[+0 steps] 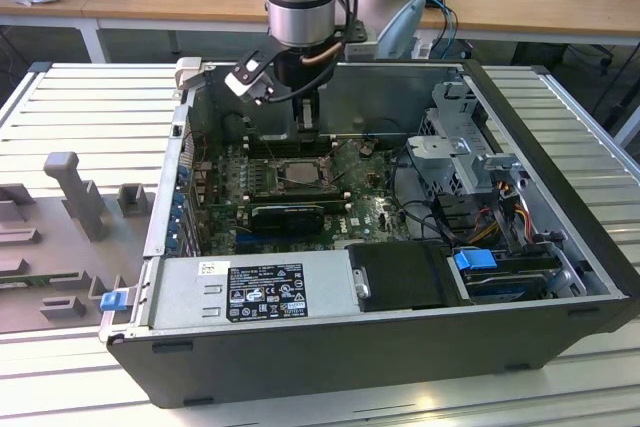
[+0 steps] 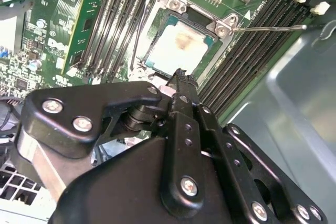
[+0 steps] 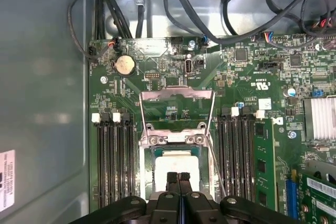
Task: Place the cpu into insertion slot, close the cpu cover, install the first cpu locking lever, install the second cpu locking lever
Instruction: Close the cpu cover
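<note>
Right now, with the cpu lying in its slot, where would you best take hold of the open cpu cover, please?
The cpu cover is a thin open frame swung back from the cpu on a hinge. I'd pinch its free crossbar, farthest from that hinge, coming from above with the tool across the bar's thickness; that likely gives most leverage.

The computer case sits mid-worktop. Inside, the cpu lies in the insertion slot, with memory slots on both sides. The cpu cover stands open at one slot edge. The gripper hangs with its jaws over the cpu's edge.
</note>
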Controlling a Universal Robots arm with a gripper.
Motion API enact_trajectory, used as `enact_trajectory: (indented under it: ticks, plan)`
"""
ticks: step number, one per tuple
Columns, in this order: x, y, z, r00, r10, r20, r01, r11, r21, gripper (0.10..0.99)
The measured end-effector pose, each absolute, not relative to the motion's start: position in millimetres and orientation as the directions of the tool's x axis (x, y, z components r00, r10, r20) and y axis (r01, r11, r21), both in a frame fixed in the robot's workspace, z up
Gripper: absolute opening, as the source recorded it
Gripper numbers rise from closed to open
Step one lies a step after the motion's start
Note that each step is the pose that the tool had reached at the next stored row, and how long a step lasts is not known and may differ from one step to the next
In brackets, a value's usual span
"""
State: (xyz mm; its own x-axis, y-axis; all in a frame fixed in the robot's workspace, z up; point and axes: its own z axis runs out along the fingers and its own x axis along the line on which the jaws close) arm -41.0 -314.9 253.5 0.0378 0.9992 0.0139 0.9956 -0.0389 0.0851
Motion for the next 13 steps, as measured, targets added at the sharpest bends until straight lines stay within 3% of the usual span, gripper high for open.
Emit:
enact_trajectory:
  ticks: [13]
  plan:
    - [-6.6, -313.5, 273.0, 0.040, 0.999, 0.005, 0.996, -0.040, 0.085, 0.106]
